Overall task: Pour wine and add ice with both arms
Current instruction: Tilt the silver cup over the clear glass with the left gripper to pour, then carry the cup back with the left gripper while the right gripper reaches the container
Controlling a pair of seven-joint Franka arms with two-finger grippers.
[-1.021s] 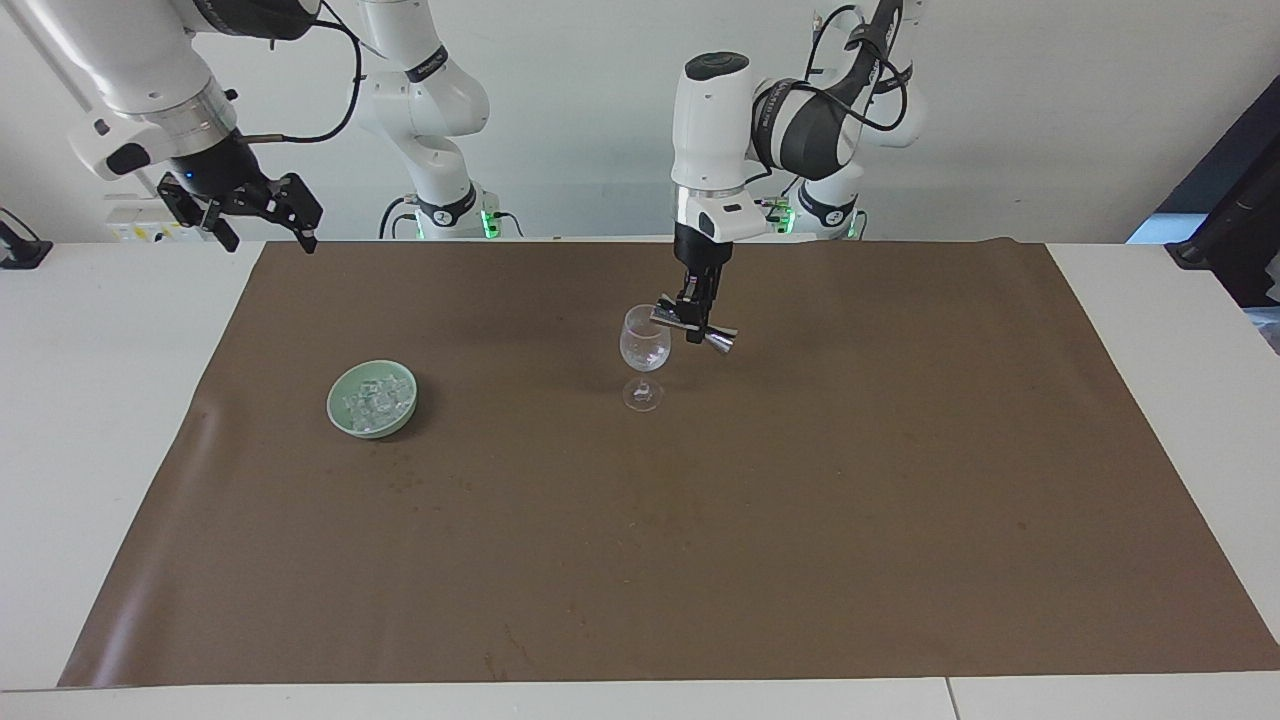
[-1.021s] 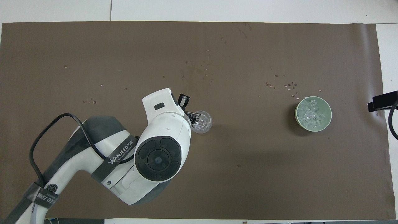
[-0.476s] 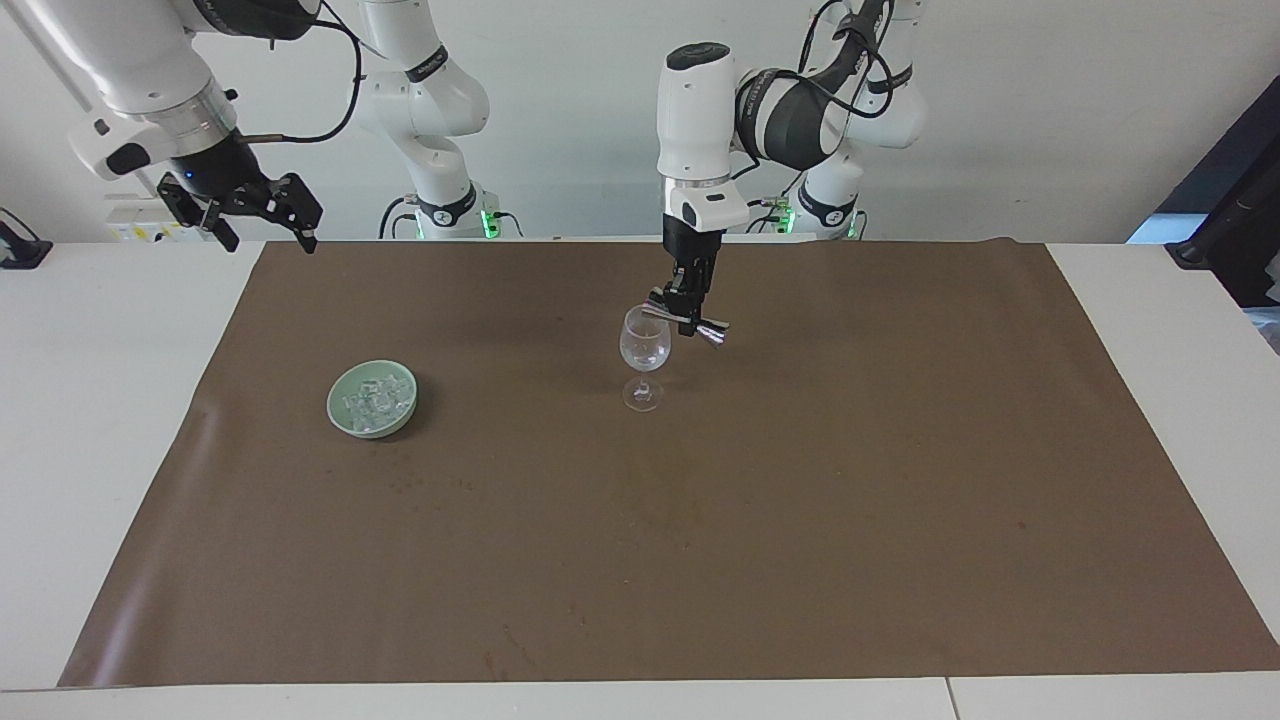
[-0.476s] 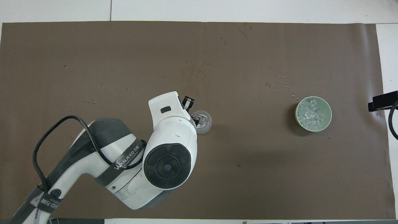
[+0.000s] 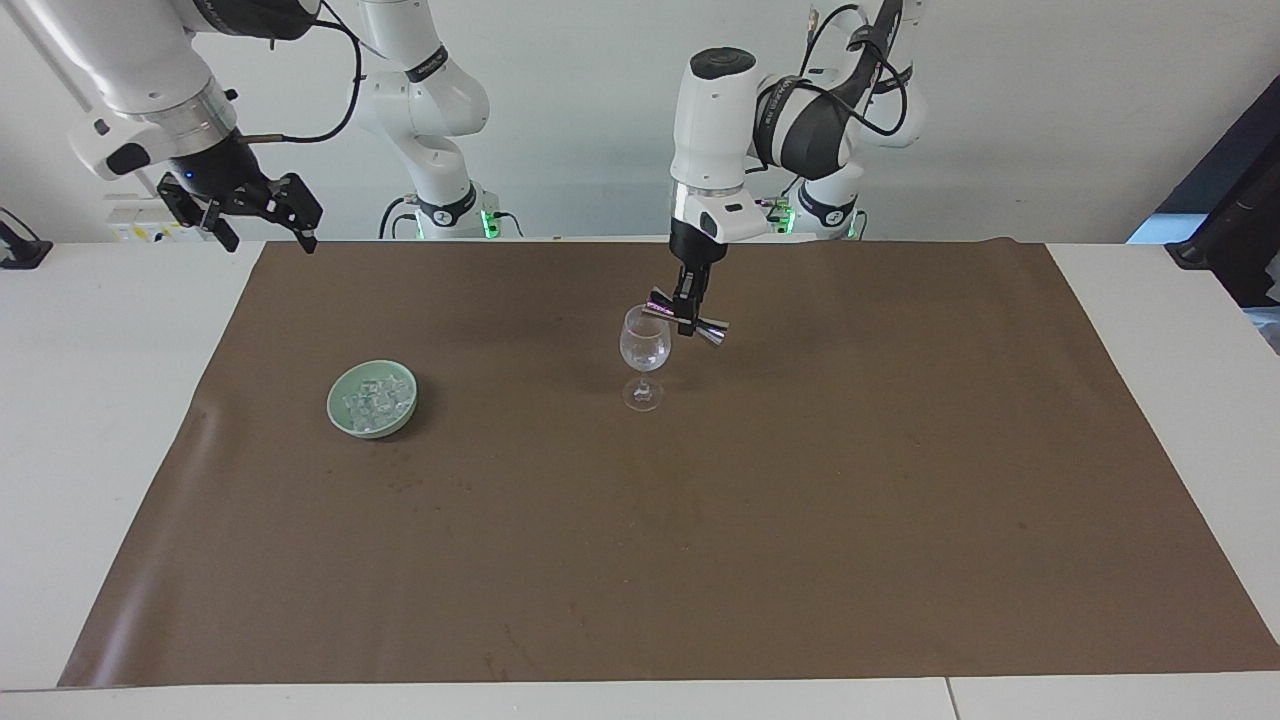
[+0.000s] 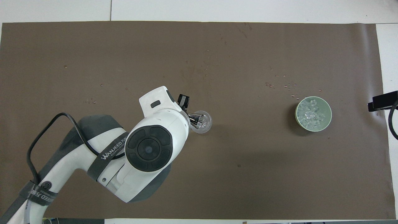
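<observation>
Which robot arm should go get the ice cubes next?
The right one, probably. The right gripper is open, empty and at the green bowl's end, where the ice sits. The left gripper is busy tipping a metal jigger over the wine glass.

Brand name on the robot's sleeve

"WANJEED" reads in white letters on the dark band (image 6: 112, 150) wrapped around the left arm (image 6: 93, 161), seen from overhead.

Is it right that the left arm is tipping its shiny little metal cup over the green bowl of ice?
Not quite. The left gripper tips the metal cup over the wine glass, as the facing view shows. The green bowl of ice sits untouched toward the right arm's end.
</observation>
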